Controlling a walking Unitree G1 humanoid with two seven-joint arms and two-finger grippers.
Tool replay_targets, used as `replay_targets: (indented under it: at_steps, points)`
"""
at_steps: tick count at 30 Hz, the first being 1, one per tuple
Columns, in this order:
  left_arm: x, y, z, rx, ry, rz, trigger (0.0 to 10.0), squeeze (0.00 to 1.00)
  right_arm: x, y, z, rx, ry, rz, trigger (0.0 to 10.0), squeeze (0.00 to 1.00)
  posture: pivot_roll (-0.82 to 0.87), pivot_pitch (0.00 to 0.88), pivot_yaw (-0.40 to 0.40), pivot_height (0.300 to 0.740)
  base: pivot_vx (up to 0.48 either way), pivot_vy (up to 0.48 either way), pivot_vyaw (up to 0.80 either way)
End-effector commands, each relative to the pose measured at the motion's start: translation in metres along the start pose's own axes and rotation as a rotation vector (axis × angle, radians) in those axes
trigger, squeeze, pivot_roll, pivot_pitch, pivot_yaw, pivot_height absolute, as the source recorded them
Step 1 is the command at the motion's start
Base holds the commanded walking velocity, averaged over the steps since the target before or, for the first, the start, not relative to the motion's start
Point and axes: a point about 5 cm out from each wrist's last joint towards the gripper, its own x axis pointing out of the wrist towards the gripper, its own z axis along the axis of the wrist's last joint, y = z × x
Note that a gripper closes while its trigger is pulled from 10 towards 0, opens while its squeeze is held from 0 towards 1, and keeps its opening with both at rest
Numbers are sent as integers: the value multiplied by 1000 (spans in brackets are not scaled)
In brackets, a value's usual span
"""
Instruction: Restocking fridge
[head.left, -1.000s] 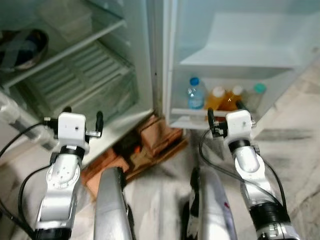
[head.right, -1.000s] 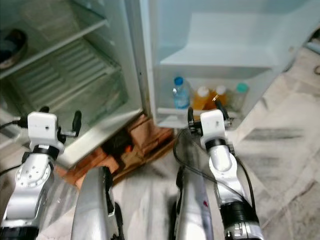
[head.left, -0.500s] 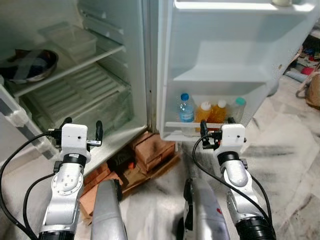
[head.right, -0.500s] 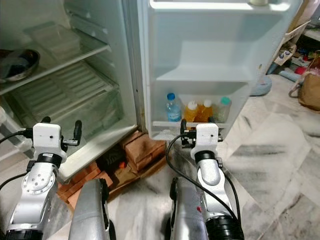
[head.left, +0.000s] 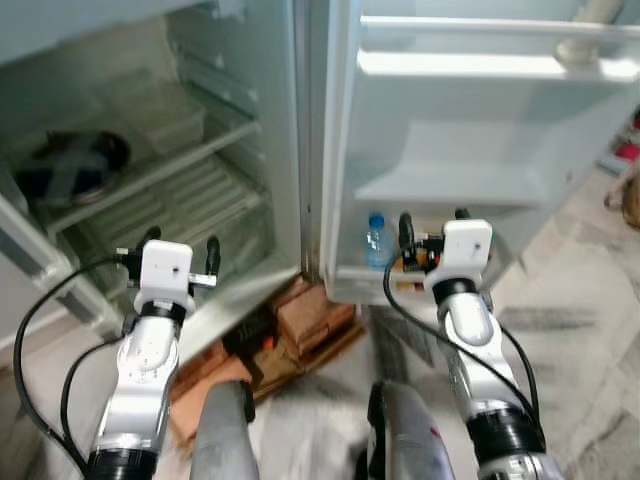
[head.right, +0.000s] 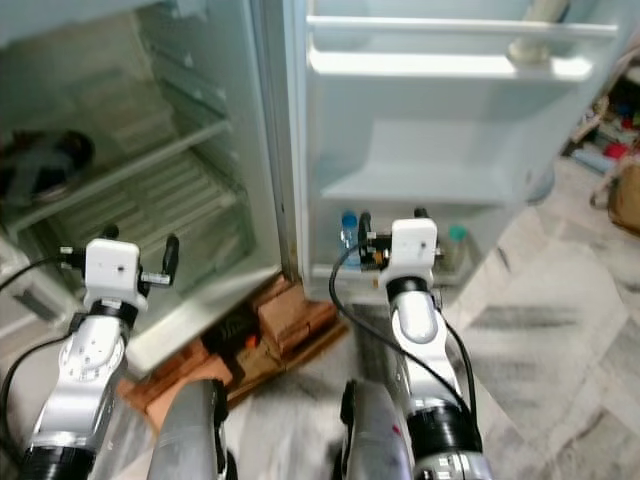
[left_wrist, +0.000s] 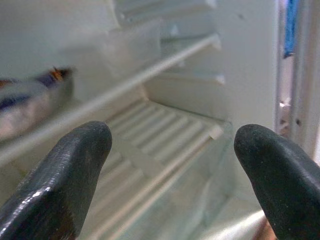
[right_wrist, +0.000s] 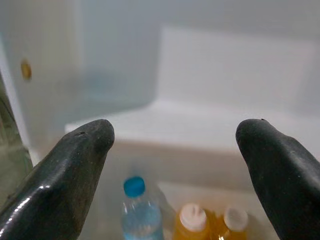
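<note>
The fridge (head.left: 300, 150) is seen standing open, its door (head.left: 450, 140) swung out to the right, with a blue-capped water bottle (right_wrist: 141, 212) and two orange bottles (right_wrist: 192, 224) kept in the lowest door shelf (head.left: 350, 278). The right claw (head.left: 430, 232) is held spread and empty in front of that shelf, near the bottles but apart from them. The left claw (head.left: 180, 262) is likewise held spread and empty before the main compartment, where a dark bowl (head.left: 75, 165) is set on a glass shelf (head.left: 190, 155).

open fridge (head.right: 200, 150), door bottles (head.right: 348, 225), brick pile (head.right: 280, 320)
</note>
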Motion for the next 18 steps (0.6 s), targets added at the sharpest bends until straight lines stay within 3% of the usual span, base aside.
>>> replay_targets:
  at_steps: [1, 8, 18]
  points:
    - [2, -1, -1, 21, 8, -2, 10000, 0, 1, -7, -1, 16, 16, -35, 10000, 0, 72, 38, -24, 703, 0, 0, 0]
    - [-10, -8, -13, 15, 63, -20, 10000, 0, -14, -16, -15, 24, 84, -71, 10000, 0, 70, 56, -42, 740, 0, 0, 0]
    - [-21, -12, -27, 21, 123, -28, 10000, 0, -32, -36, -36, 17, 187, -167, 10000, 0, 62, 56, -49, 740, 0, 0, 0]
